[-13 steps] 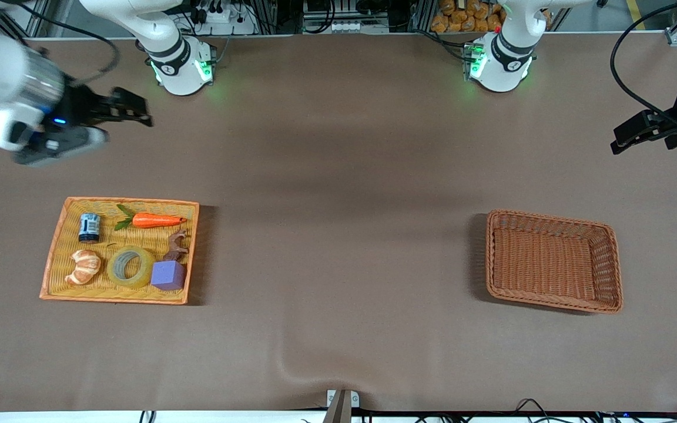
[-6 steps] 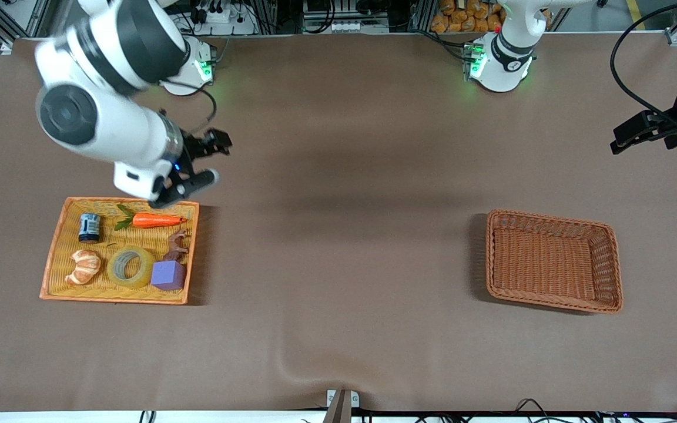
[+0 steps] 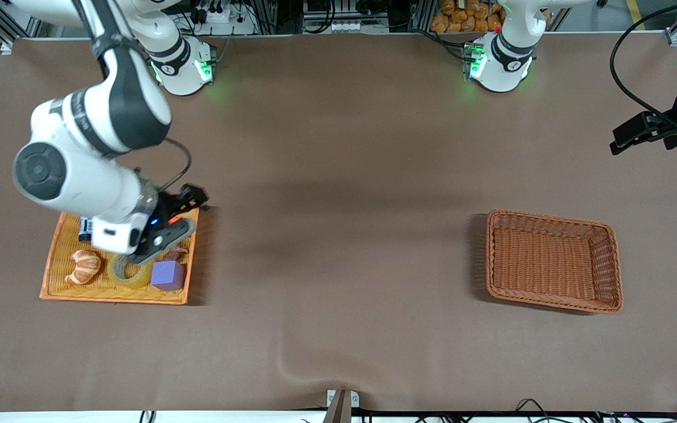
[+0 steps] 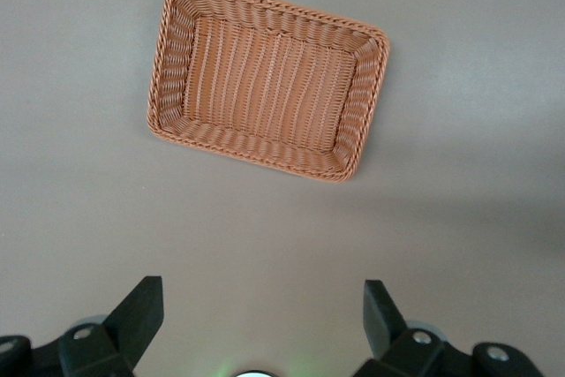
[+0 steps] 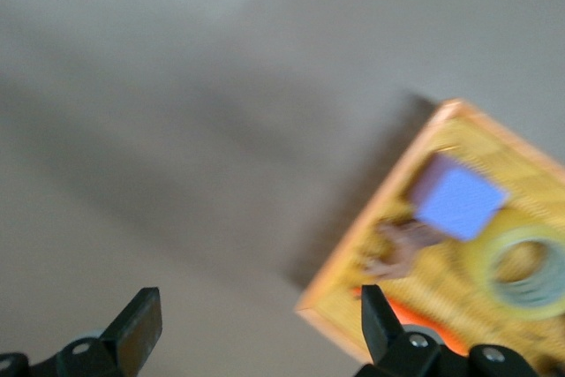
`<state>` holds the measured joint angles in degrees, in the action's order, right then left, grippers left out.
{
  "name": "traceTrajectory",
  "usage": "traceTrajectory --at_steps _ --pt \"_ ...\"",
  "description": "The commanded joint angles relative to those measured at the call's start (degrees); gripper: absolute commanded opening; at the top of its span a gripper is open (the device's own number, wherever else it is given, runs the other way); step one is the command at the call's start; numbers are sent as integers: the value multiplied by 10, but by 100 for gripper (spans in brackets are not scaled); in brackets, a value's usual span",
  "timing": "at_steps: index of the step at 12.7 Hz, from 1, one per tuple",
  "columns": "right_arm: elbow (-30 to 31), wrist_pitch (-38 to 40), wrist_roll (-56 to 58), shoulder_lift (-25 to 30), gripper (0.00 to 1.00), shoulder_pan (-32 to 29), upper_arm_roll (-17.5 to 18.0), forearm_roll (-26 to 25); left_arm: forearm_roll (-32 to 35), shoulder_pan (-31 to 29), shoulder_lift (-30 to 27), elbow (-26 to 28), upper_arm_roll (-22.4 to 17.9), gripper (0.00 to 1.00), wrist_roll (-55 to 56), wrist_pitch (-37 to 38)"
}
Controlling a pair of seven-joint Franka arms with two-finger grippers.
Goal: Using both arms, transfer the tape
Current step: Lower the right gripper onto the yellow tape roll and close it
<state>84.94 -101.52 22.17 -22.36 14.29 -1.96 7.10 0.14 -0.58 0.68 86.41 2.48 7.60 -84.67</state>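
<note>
Approach step: the right gripper [image 3: 183, 214] is hanging over the orange tray [image 3: 50, 276] at the right arm's end of the table, fingers apart, holding nothing. The tape [image 3: 127, 271] is lying flat in the tray, between the croissant [image 3: 83, 266] and the purple cube [image 3: 168, 275], nothing touching it yet. The right wrist view is showing the tape [image 5: 523, 273] beside the cube [image 5: 457, 198], off to one side of the open fingers, so the gripper is not lined up. Next move, likely: shifting over the ring, dropping down, pinching one wall of it, then carrying it toward the left arm for a handover. The left gripper [image 3: 638, 134] is waiting over bare table toward the left arm's end, fingers spread, the empty wicker basket [image 4: 168, 86] below in its wrist view. Hidden: the right arm is covering part of the tape, most of the carrot and the small can; the little brown figure [image 5: 397, 249] is blurry, hard to identify.
</note>
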Motion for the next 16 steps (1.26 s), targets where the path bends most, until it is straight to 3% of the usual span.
traceTrajectory --at_steps 1,5,8,16 --pt "-48 -12 120 -71 100 -84 5 -17 8 -3 2 -5 2 100 -4 7" --pt "-51 -121 268 -135 100 -155 5 -18 7 -1 2 -5 2 100 -1 7" --pt "-48 -152 282 -202 100 -163 4 -34 8 -5 2 -5 2 100 -6 6" --pt "-20 -154 345 -209 100 -218 5 -32 8 1 14 -4 3 100 1 6"
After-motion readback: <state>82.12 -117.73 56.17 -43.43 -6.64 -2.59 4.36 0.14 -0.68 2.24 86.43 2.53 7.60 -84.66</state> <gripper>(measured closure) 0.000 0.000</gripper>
